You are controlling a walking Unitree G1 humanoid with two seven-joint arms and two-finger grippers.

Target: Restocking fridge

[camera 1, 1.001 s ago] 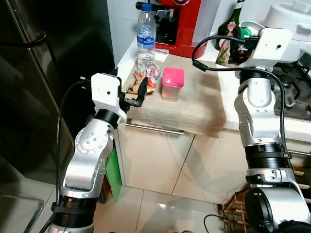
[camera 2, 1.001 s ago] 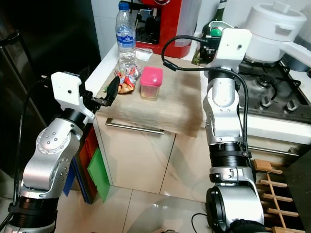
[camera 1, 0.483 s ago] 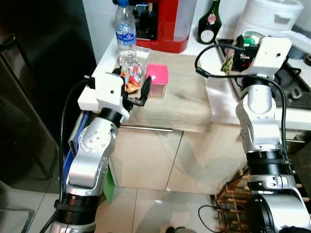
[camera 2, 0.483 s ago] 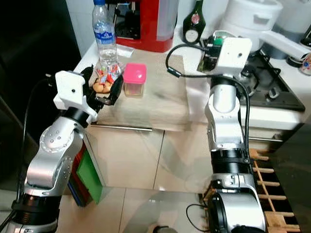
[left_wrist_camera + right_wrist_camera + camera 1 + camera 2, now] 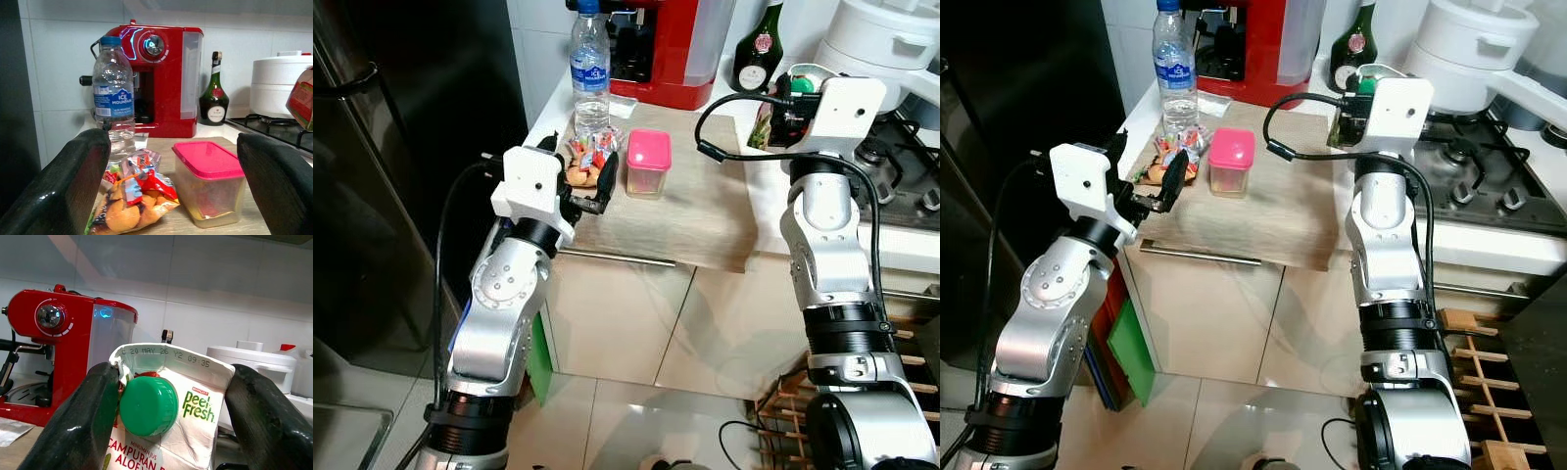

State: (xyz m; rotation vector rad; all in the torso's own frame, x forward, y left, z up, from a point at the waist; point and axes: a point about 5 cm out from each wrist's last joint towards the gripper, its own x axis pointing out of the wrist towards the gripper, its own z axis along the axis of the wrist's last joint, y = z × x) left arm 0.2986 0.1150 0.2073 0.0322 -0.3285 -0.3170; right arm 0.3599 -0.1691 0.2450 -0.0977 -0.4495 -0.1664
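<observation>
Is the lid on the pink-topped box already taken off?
No, the pink lid sits closed on the clear box, which stands on the counter beside the snack bag.
</observation>
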